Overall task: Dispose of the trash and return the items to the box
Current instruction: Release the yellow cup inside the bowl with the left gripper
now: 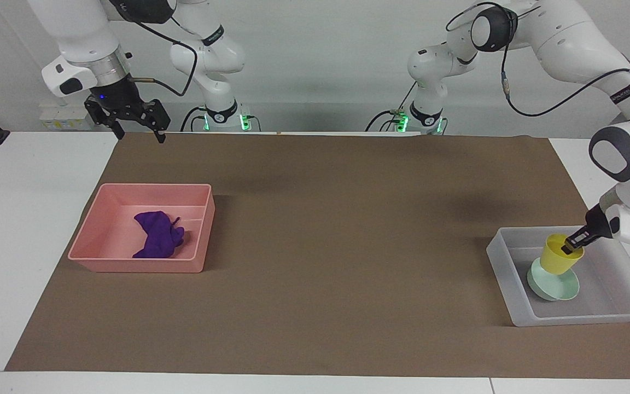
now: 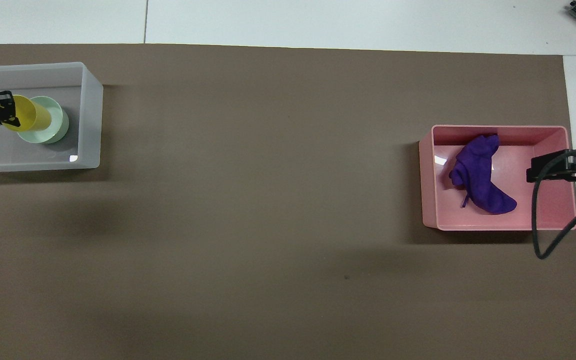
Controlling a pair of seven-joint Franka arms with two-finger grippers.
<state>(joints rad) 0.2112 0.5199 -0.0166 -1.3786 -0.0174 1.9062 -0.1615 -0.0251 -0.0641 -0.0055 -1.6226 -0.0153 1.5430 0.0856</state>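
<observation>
I have the left gripper (image 1: 572,244) pinching the yellow cup's (image 1: 559,261) rim, cup tilted over the mint bowl (image 1: 553,287) inside the grey box (image 1: 503,262). Right gripper (image 1: 135,128) waits aloft, fingers spread, over the pink tray (image 1: 129,264), which holds the purple cloth (image 1: 157,234).

Wrinkled purple cloth (image 1: 157,235) lies in a smooth pink plastic tray (image 1: 96,241); the frosted plastic box (image 1: 503,257) looks translucent.

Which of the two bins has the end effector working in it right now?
The frosted grey-white bin at the left arm's end: the left end effector holds the yellow cup over the green bowl there. The pink bin holds only the purple cloth.
</observation>
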